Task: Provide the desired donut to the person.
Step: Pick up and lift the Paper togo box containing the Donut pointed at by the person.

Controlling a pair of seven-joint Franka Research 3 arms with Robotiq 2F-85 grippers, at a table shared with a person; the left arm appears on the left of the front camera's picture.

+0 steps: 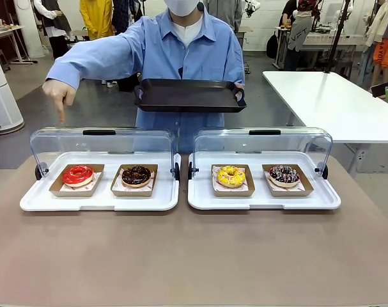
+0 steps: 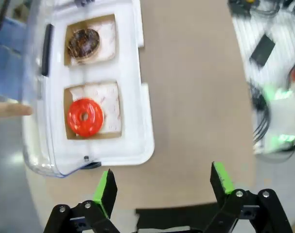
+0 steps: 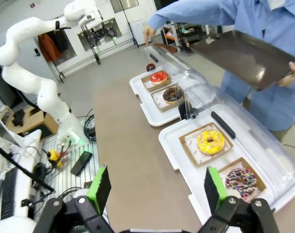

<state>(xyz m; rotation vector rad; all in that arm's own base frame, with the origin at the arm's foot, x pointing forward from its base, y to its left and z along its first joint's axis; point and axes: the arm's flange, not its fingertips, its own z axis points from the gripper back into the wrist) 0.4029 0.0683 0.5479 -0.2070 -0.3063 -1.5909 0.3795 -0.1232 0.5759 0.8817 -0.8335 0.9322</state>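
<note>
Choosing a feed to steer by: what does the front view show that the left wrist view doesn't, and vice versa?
Front view: the yellow donut, the sprinkled donut and the black tray the person holds. Left wrist view: the left gripper, open over the table. Both: the red donut, the chocolate donut, their white lidded tray and the person's pointing hand.

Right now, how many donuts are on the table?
4. The red donut and the chocolate donut sit in the left tray; the yellow donut and the sprinkled donut sit in the right tray. None seems hidden.
</note>
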